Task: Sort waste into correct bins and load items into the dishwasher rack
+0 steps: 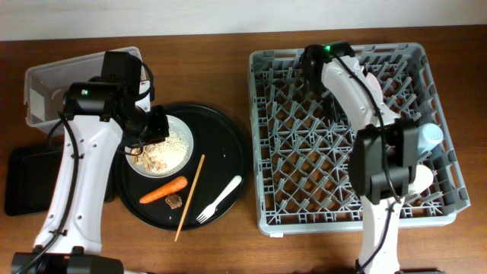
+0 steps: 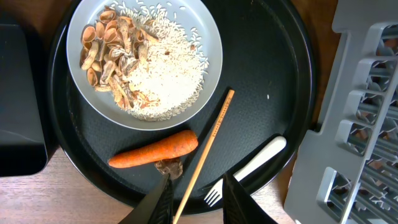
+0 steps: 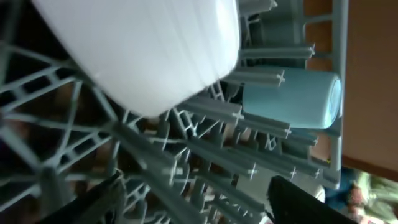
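Note:
The white plate (image 1: pixel 183 135) holds rice (image 2: pixel 168 78) and shell scraps on the round black tray (image 1: pixel 224 141). Beside it lie an orange carrot (image 2: pixel 155 150), a brown chunk (image 2: pixel 169 167), a wooden stick (image 2: pixel 208 149) and the white fork (image 2: pixel 252 168). My left gripper (image 2: pixel 200 200) hovers over the tray, its jaws a little apart and holding nothing. In the grey dishwasher rack (image 1: pixel 262 137), a light blue cup (image 3: pixel 292 99) lies on its side. A white rounded vessel (image 3: pixel 143 50) rests on the pegs. My right gripper (image 3: pixel 205 199) is open just beside it.
The clear tub (image 1: pixel 46 84) stands at the back left, with the shallow black bin (image 1: pixel 27 183) in front of it. The right arm (image 1: pixel 342 76) arches over the rack. A strip of bare wood lies between tray and rack.

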Available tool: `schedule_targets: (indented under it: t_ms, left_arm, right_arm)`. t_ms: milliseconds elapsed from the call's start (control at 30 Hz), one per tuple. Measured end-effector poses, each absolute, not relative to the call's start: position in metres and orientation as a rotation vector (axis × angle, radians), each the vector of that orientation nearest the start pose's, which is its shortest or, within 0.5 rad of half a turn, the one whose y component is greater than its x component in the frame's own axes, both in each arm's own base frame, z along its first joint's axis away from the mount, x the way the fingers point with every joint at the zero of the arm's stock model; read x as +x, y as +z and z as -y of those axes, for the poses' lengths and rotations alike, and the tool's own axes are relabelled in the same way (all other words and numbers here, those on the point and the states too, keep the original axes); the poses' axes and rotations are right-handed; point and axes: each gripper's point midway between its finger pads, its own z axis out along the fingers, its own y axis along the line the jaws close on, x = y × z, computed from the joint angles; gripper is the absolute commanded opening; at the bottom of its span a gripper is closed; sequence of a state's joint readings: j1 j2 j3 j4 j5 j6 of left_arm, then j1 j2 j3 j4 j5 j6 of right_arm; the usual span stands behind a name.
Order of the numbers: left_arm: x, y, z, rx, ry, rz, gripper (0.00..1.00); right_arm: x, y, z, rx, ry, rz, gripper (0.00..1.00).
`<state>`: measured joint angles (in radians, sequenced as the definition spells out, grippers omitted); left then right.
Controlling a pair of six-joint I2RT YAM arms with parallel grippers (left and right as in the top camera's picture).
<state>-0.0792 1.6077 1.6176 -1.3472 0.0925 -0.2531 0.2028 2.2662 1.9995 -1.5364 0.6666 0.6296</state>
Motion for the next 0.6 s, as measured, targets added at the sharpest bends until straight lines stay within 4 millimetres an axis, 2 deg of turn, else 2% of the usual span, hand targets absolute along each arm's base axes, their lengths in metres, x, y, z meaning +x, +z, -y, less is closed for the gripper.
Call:
schedule_targets:
  t_ms: [100, 233, 267, 300, 333, 433, 600]
  left_arm:
    - [0.328, 0.201, 0.042, -0.239, -0.189, -2.915, 0.27]
    - [0.325, 0.2, 0.042, -0.24, -0.187, -2.926, 0.27]
    - [0.324, 0.2, 0.042, -0.241, -0.186, -2.928, 0.28]
    - [0.324, 0.2, 0.042, -0.241, -0.186, -2.931, 0.36]
    - [0.323, 0.2, 0.042, -0.241, -0.185, -2.933, 0.37]
    - [0.321, 0.199, 0.041, -0.239, -0.182, -2.944, 0.41]
    - [0.303, 0.185, 0.049, -0.201, -0.165, -3.023, 0.41]
  right_arm:
    - [0.403, 0.135, 0.018, 0.545, -0.919, -2.821, 0.99]
    - [0.389, 0.206, 0.009, 0.582, -0.647, -2.733, 0.99]
    - [0.385, 0.216, 0.007, 0.561, -0.597, -2.73, 0.99]
    - [0.377, 0.235, 0.001, 0.521, -0.495, -2.729, 0.99]
    - [0.37, 0.243, -0.002, 0.483, -0.438, -2.742, 0.99]
    - [0.346, 0.252, -0.019, 0.354, -0.24, -2.845, 0.99]
    - [0.321, 0.246, -0.051, 0.133, 0.035, -3.007, 0.99]
